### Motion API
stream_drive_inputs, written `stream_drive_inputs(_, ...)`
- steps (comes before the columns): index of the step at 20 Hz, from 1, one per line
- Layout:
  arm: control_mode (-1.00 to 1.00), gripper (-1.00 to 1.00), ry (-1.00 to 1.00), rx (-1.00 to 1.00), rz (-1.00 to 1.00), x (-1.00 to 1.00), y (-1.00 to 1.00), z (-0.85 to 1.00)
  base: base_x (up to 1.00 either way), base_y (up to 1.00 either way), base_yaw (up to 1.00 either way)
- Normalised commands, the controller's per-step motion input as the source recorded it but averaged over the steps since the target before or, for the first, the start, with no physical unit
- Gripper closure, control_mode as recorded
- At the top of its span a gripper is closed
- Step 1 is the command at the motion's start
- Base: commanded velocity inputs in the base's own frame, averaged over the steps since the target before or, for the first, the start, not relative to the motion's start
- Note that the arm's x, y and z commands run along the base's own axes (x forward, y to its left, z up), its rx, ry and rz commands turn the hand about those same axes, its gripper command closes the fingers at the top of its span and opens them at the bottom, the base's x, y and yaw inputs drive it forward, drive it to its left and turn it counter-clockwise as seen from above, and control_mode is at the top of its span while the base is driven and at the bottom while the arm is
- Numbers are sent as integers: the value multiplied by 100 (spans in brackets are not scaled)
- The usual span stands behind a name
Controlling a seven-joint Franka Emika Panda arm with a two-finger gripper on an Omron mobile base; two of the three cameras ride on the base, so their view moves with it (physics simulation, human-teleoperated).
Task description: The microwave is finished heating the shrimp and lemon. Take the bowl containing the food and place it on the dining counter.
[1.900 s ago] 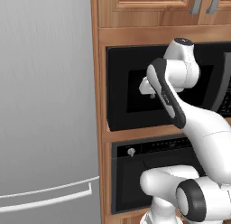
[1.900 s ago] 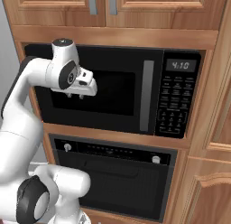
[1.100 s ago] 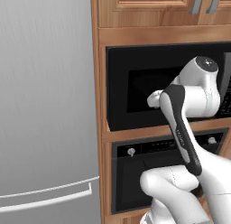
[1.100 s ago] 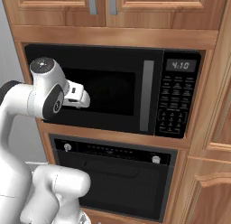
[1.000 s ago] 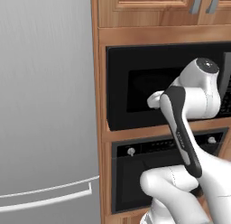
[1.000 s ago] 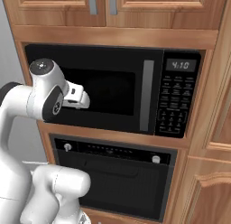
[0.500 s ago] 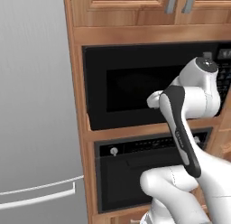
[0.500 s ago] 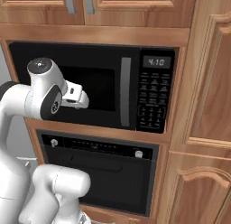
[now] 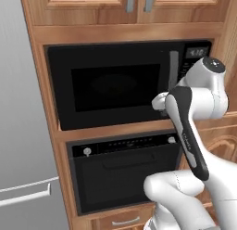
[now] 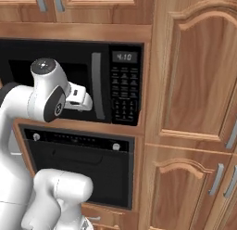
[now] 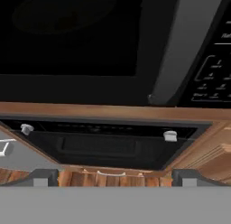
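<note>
Black and closed, the microwave (image 9: 120,85) sits built into a warm wood cabinet wall, its dark glass window giving away only a faint round shape inside. Its vertical silver handle (image 10: 97,85) runs down the right side of the door, and beside it the button keypad (image 10: 125,92) sits under a small digital display (image 10: 123,57) showing lit digits. Directly below, separated by a strip of wood, is a black oven (image 9: 125,171) with a horizontal handle (image 9: 129,160) and a round knob (image 9: 86,151) at each end of its control strip.

In the right base view, the tool (image 10: 83,100) hangs in front of the lower part of the microwave door, just left of the silver handle and apart from it. In the hand view its two dark fingertips (image 11: 41,178) stand far apart at the bottom edge, spread wide with nothing between them; that camera looks at the lower end of the handle, the keypad's edge and the oven beneath.

A grey refrigerator (image 9: 18,145) stands to the left of the cabinet column, and tall wooden cupboard doors (image 10: 194,71) fill the wall to the right.
</note>
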Motion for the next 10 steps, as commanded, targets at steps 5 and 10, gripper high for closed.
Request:
stream_drive_inputs(5, 100, -100, 0, 0, 0, 0, 0, 0, -42, -38, -2)
stream_drive_inputs(10, 100, -100, 0, 0, 0, 0, 0, 0, -31, -66, 0)
